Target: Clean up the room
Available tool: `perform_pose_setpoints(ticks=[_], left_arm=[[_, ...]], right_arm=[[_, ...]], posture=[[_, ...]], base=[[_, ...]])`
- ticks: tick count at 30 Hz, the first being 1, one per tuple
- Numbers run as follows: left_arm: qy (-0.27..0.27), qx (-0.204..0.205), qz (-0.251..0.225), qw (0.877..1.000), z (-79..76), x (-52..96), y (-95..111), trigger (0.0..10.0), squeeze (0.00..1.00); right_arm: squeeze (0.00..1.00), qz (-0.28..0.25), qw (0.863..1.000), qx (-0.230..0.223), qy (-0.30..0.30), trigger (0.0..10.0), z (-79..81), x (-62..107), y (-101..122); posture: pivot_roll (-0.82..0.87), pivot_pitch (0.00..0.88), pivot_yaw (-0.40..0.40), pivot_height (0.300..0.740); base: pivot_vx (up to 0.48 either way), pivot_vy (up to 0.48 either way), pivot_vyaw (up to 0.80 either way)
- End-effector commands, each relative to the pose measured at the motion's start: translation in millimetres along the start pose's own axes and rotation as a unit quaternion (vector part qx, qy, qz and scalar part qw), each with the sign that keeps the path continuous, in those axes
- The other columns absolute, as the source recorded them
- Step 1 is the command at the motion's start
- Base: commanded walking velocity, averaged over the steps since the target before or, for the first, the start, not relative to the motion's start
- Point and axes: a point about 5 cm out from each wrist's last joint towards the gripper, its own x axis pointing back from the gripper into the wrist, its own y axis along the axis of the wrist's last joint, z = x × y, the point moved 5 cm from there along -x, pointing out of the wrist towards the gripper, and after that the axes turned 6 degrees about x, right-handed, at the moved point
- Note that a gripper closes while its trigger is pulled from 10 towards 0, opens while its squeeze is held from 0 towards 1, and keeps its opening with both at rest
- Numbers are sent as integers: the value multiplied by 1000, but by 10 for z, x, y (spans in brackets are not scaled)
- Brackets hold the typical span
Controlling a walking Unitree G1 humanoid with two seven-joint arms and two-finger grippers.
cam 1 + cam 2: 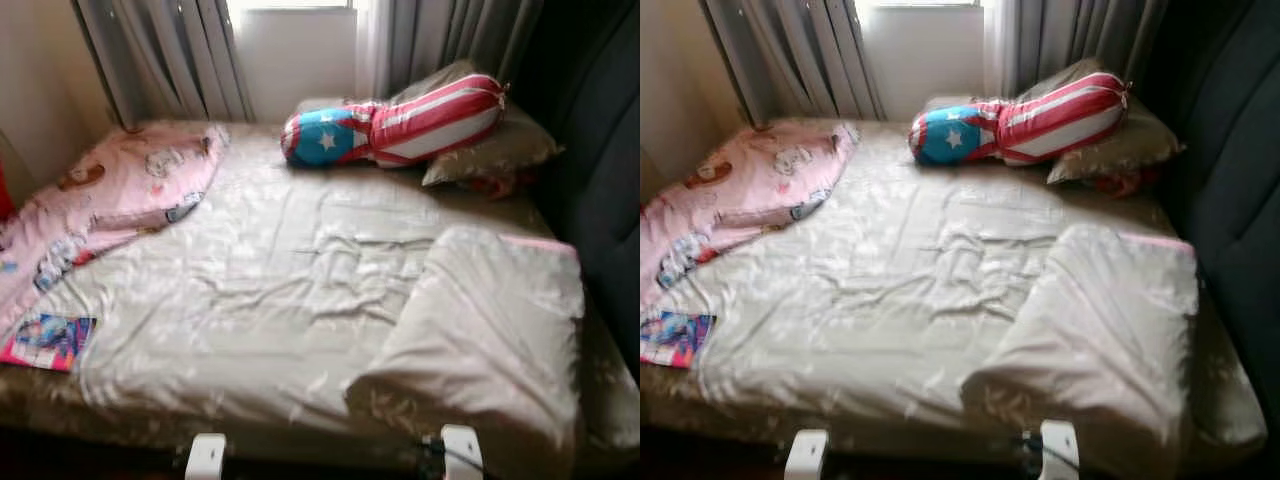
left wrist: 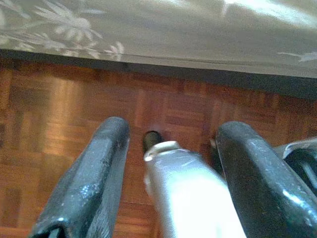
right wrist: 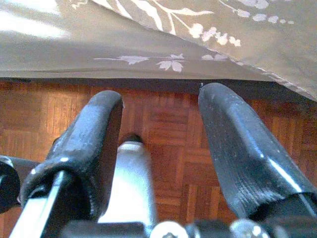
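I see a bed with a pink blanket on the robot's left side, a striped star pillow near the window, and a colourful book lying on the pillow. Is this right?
Not quite. The colourful book does not lie on the pillow; it lies at the bed's front left corner, below the pink blanket, as the left eye view shows. The rest is right: the pink blanket is on the robot's left side and the striped star pillow is near the window.

Satiny cloth bedsheet (image 1: 280, 290), glossy wood parquet floor (image 2: 64, 104), glossy booklet (image 1: 48, 340)

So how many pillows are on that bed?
2 that I can make out, both at the far right corner by the curtains: a red, white and blue striped pillow leaning on a beige pillow. Others may be hidden under the bedding.
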Motion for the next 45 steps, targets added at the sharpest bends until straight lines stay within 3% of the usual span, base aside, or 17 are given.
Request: perform_pose_setpoints(ticks=[1,15,32,45], left_arm=[[0,-1,8,1000,0,7,-51,10000,0],[1,0,8,1000,18,15,-72,10000,0],[2,14,9,1000,23,19,-88,10000,0],[3,15,11,1000,29,23,-108,10000,0]], right_arm=[[0,-1,1000,-4,-11,10000,-82,7,1],[0,-5,1000,-3,-13,10000,-79,5,19],[0,-1,1000,-3,-17,10000,-96,4,15],[0,2,1000,2,-13,10000,-82,4,4]], posture=[[-64,0,-5,722],[-62,0,-7,722],[-62,0,-10,722],[-63,0,-11,722]], base=[[0,-285,0],[0,-282,0],[0,0,0],[0,0,-744]])
